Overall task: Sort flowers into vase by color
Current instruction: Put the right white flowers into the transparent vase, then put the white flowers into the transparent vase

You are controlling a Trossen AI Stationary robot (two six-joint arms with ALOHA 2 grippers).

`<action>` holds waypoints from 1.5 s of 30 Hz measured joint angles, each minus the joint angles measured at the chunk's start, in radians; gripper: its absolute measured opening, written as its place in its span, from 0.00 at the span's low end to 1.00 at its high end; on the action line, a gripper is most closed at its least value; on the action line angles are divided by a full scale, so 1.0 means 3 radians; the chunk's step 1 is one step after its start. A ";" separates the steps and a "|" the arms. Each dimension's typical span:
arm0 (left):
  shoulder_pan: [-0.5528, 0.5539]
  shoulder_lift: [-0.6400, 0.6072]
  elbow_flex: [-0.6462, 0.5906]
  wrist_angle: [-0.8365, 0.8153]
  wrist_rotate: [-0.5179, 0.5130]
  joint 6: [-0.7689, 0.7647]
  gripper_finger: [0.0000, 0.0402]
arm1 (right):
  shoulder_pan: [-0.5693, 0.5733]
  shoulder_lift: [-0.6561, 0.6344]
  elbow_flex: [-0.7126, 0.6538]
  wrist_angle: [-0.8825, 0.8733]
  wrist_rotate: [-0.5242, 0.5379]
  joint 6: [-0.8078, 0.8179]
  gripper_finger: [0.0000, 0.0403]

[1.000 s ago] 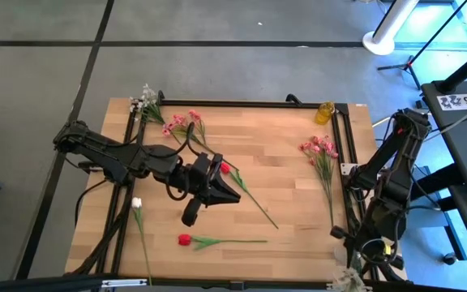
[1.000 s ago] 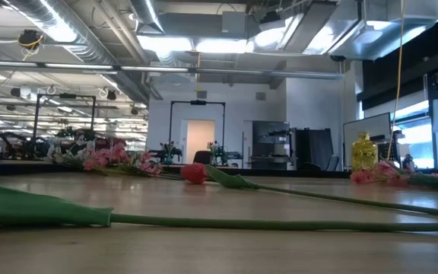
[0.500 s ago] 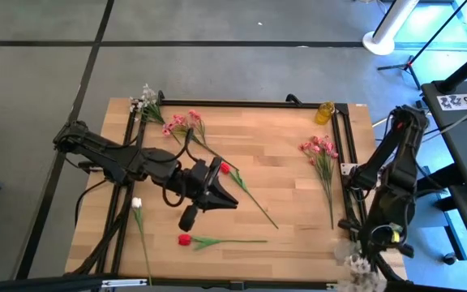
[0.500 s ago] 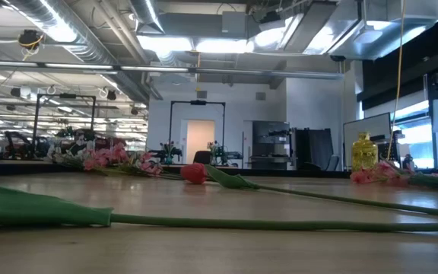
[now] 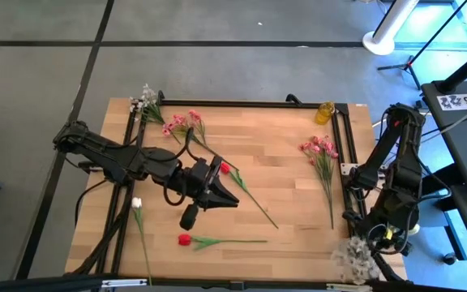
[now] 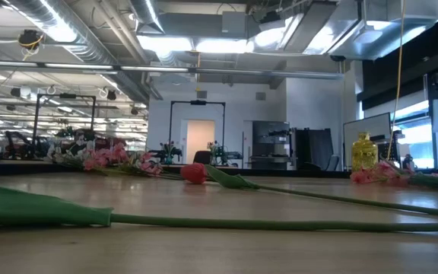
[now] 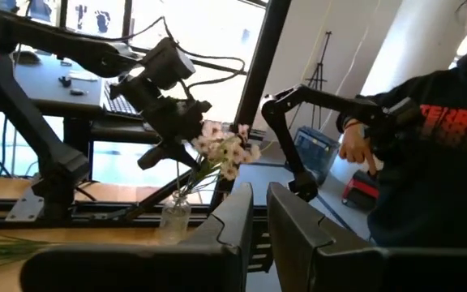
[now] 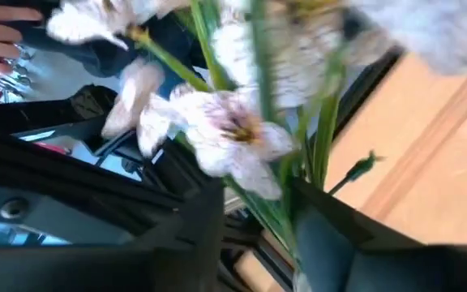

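flowers lie scattered on the wooden surface (image 5: 282,162) while the right gripper (image 5: 362,253) is beside a white-blossom spray (image 5: 352,257) in a clear vase at the near right corner.

right fingers (image 8: 331,243) look partly open beside the spray's green stems, though the view is blurred. the left gripper (image 5: 230,197) hovers mid-surface just beside a red tulip (image 5: 224,169), fingers (image 7: 233,223) nearly pressed together, holding nothing. another red tulip (image 5: 185,239) lies near, a white tulip (image 5: 136,203) at the left edge, a pink spray (image 5: 319,148) at the right, more pink blossoms (image 5: 181,123) far left, and a yellowish vase (image 5: 324,112) at the far right.
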 joint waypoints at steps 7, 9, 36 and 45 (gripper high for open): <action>0.0011 0.0000 0.0000 -0.0043 -0.0003 0.0243 0.09 | 0.0002 -0.0004 0.0370 -0.0651 -0.0092 0.0205 0.48; 0.0011 0.0000 0.0000 -0.0051 -0.0001 0.0244 0.09 | 0.0002 -0.0013 0.0486 -0.0868 -0.0091 0.0270 0.48; 0.0084 0.0202 -0.0004 0.0491 -0.1508 -0.0640 0.09 | 0.0000 -0.0180 0.0645 -0.1797 0.1133 0.0866 0.49; -0.0243 0.0222 -0.0005 -0.0989 -0.1546 -0.2296 0.09 | -0.0734 -0.0081 0.0644 -0.1787 0.1495 0.0210 0.49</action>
